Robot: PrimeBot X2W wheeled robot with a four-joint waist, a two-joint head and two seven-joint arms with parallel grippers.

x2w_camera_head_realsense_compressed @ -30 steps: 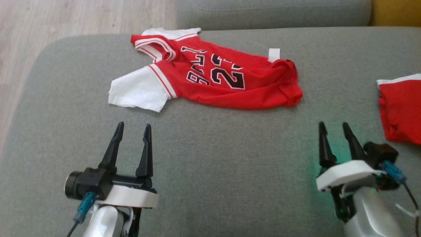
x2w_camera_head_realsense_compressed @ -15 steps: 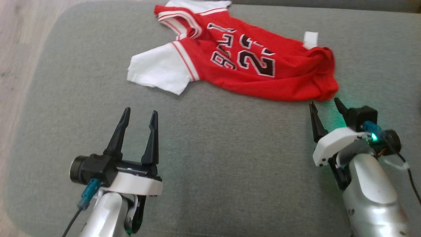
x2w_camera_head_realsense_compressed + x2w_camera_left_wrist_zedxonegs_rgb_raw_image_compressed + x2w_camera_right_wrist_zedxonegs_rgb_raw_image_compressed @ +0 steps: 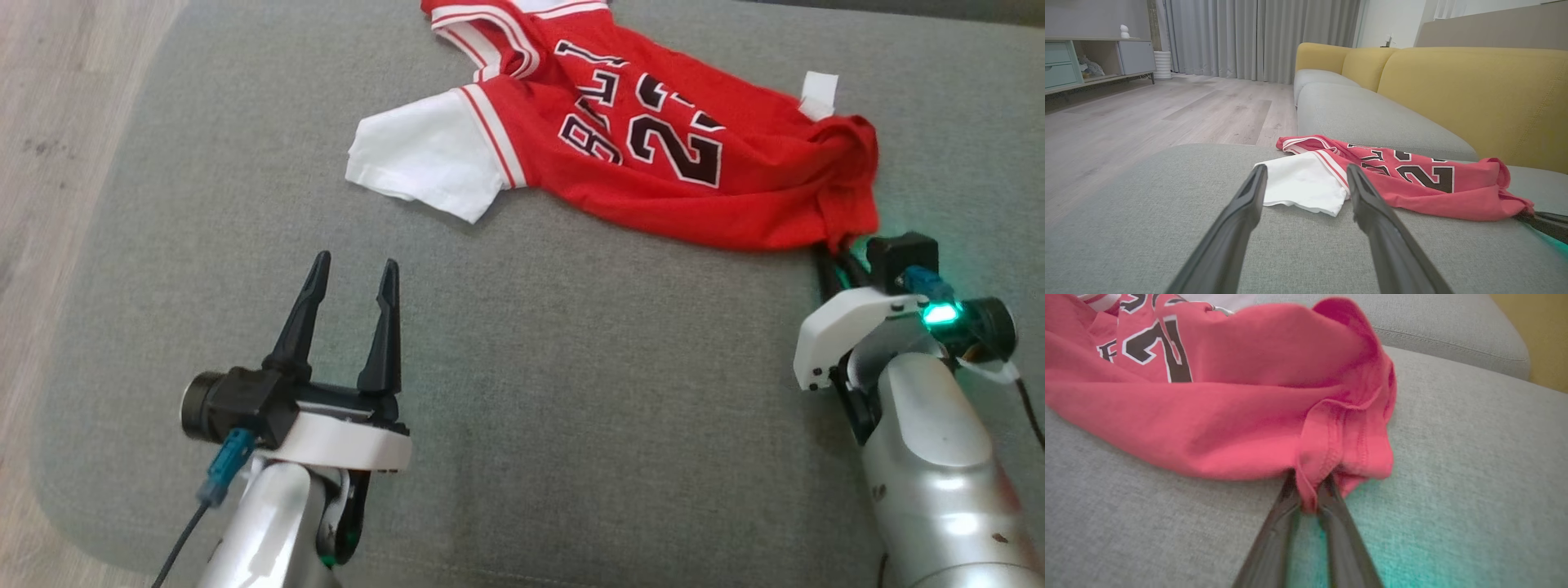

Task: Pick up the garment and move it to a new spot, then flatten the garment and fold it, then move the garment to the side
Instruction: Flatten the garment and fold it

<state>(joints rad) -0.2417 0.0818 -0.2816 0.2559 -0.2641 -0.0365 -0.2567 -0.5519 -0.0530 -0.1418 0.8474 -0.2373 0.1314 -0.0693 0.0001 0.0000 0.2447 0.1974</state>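
The garment (image 3: 645, 155) is a red jersey with white sleeves and black lettering, lying crumpled on the grey sofa seat (image 3: 571, 367). My right gripper (image 3: 839, 251) is shut on a fold of its red hem at the near right corner; in the right wrist view the cloth (image 3: 1310, 490) is pinched between the two dark fingers (image 3: 1286, 506). My left gripper (image 3: 353, 269) stands open above bare cushion, short of the white sleeve (image 3: 424, 159). Through the left wrist view the sleeve (image 3: 1302, 183) lies just beyond the spread fingertips, and the red body (image 3: 1433, 183) stretches to the right.
Wooden floor (image 3: 57, 122) lies past the seat's left edge. Another grey cushion (image 3: 1372, 118) and yellow backrests (image 3: 1474, 94) stand behind the garment. A low cabinet (image 3: 1090, 57) and curtains are across the room.
The head camera has tilted down and shifted. My right gripper has reached forward to the jersey's hem and closed on it. The left gripper has stayed open.
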